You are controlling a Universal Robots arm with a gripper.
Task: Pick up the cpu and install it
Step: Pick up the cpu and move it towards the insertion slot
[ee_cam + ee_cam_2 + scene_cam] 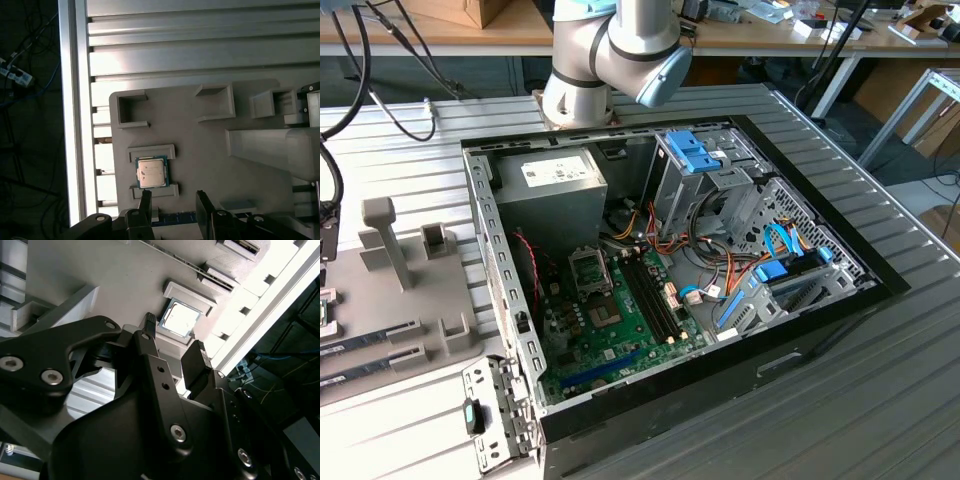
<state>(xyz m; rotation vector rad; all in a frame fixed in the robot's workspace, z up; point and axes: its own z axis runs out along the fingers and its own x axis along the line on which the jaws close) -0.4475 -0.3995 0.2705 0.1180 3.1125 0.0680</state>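
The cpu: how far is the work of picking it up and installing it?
Nothing looks done: the cpu lies in its slot on the grey fixture plate, untouched. In hand: the tool hangs open close to it, holding nothing. Left: the pickup and the install, both.

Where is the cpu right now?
In both wrist views the cpu lies flat between two raised brackets on the grey fixture plate, just ahead of the open tool, untouched.
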